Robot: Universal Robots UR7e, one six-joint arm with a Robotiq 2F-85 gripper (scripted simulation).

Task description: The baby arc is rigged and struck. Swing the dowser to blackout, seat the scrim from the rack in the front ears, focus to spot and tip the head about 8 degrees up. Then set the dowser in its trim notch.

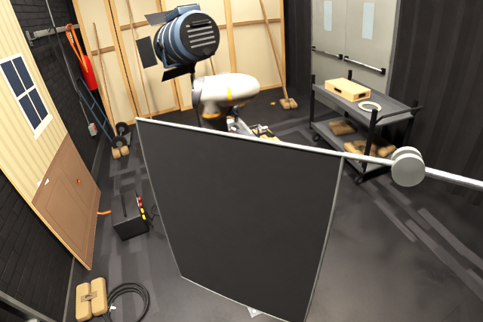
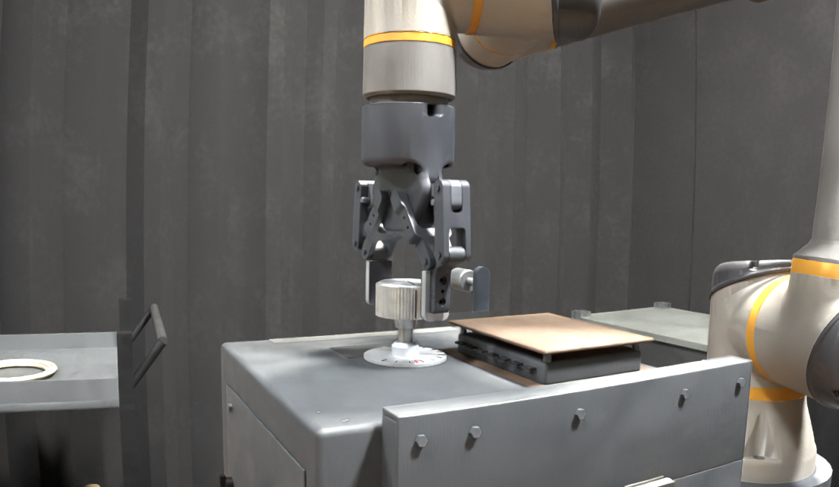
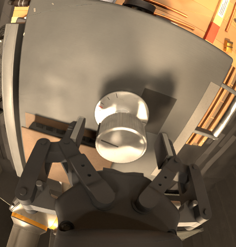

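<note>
My arm (image 1: 224, 94) is mostly hidden behind a large black flag (image 1: 242, 213) in the side camera, and the gripper cannot be seen there. On the grey housing a knurled metal focus knob (image 2: 398, 299) stands on a stem over a white marked dial (image 2: 405, 357). My gripper (image 2: 404, 297) hangs straight down over the knob, open, with the knob (image 3: 121, 140) between its spread fingers and nothing held. A small lever with a round handle (image 2: 474, 284) stands just behind the gripper. A flat brown plate on a dark slotted rack (image 2: 547, 348) lies right of the dial.
A grey cart (image 1: 357, 116) with a wooden box (image 1: 347, 89) and a white ring (image 1: 369, 106) stands by the double doors. The blue lamp head (image 1: 186, 38) rises on its stand behind the arm. A bolted panel (image 2: 568, 412) fronts the housing.
</note>
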